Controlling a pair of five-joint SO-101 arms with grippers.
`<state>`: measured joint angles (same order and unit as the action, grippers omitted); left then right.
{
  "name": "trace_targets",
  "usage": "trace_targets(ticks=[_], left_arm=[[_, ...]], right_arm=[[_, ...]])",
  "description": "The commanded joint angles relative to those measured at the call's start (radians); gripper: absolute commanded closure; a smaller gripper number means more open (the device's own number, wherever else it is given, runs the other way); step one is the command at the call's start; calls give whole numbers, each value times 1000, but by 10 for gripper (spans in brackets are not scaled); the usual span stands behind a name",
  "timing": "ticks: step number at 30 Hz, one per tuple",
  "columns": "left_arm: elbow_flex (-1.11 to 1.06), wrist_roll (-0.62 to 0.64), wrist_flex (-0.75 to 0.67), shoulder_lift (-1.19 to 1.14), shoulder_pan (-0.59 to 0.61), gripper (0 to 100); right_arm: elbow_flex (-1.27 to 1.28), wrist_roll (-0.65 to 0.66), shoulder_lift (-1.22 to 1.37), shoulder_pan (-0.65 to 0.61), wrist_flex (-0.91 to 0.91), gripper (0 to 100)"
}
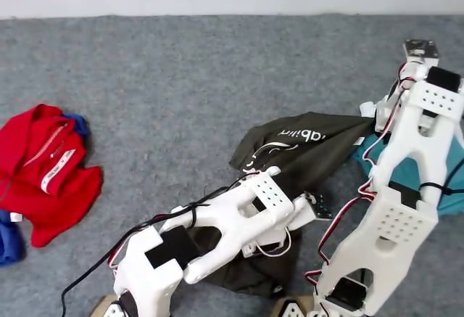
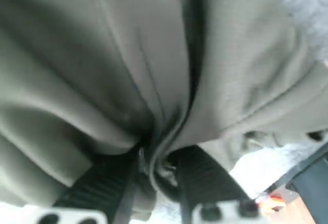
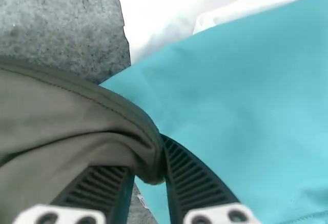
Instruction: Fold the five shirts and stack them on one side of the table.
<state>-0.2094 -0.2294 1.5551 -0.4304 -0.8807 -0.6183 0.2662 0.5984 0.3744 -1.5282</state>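
Left jaws pinch a fold of the olive shirt, cloth bunched right between them. Right jaws clamp the same shirt's hem, over the teal shirt, with the white shirt just beyond. Olive shirt lies mid-surface, partly hidden under both arms. Red shirt and blue shirt lie well apart from it at the high view's left edge, the blue mostly cut off.
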Motion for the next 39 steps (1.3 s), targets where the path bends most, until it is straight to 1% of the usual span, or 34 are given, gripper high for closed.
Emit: trace_targets(ticks=[1, 6, 7, 16, 18, 21, 23, 30, 36, 39], left_arm=[[1, -21, 21, 18, 9, 986], [114, -21, 190, 20, 6, 986], [134, -18, 204, 20, 6, 986], [134, -17, 201, 20, 6, 983], [134, -14, 201, 18, 5, 957], [134, -11, 201, 9, 3, 868], [134, -11, 201, 18, 3, 837], [99, -11, 201, 21, 3, 863], [87, -17, 201, 21, 8, 924], [87, -17, 201, 21, 8, 935]], right_arm=[[-25, 9, -21, 5, 19, 988], [-25, 9, -21, 5, 19, 988], [-25, 9, -21, 5, 19, 988], [-25, 9, -21, 5, 19, 988], [-25, 9, -21, 7, 19, 988], [-25, 9, -21, 7, 19, 988], [-25, 9, -21, 7, 19, 988], [-25, 9, -21, 10, 19, 988], [-23, 9, -21, 7, 19, 988], [-23, 9, -21, 8, 19, 988]])
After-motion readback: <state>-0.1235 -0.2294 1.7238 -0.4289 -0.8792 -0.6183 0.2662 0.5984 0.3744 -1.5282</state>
